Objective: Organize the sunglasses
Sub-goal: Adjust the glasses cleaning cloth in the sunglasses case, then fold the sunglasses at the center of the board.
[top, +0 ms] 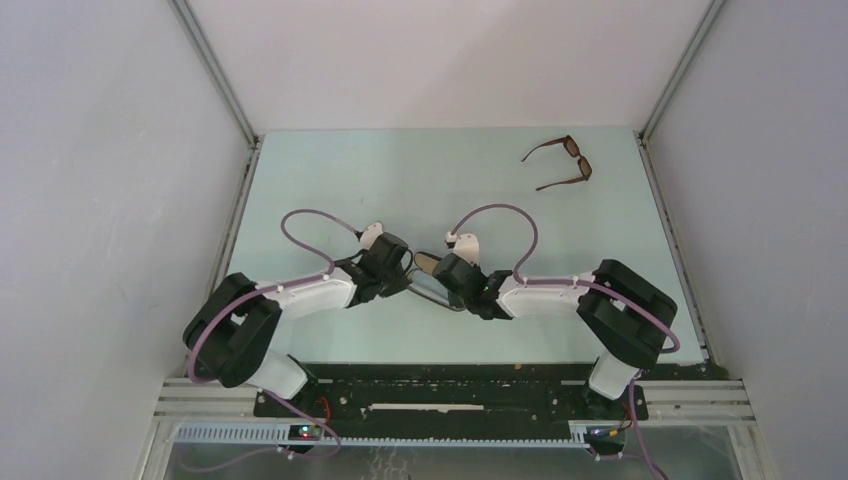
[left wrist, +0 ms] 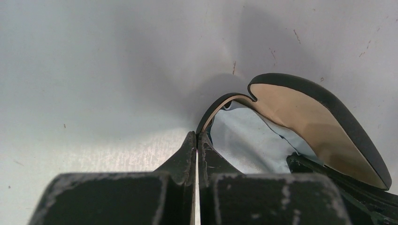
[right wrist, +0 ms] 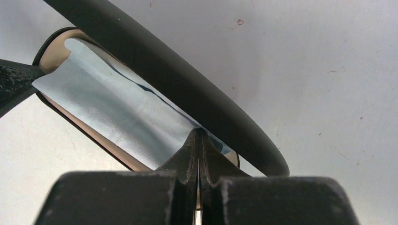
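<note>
The brown-framed sunglasses (top: pixel 560 162) lie unfolded at the table's far right, well away from both arms. An oblong black case (top: pixel 428 268) with tan lining lies ajar at mid-table between my two grippers. My left gripper (top: pixel 405 275) is shut, its tips (left wrist: pixel 197 135) meeting right at the end of the case's rim (left wrist: pixel 319 93). My right gripper (top: pixel 447 275) is shut too, its tips (right wrist: pixel 199 131) pressed against a light blue cloth (right wrist: pixel 108 103) inside the case, under the black lid (right wrist: pixel 164 70). Whether either one pinches anything cannot be made out.
The pale green table (top: pixel 400 180) is boxed in by grey walls left, right and behind. The right arm's finger (left wrist: pixel 328 173) shows in the left wrist view, and the left arm's finger (right wrist: pixel 14 84) shows in the right wrist view.
</note>
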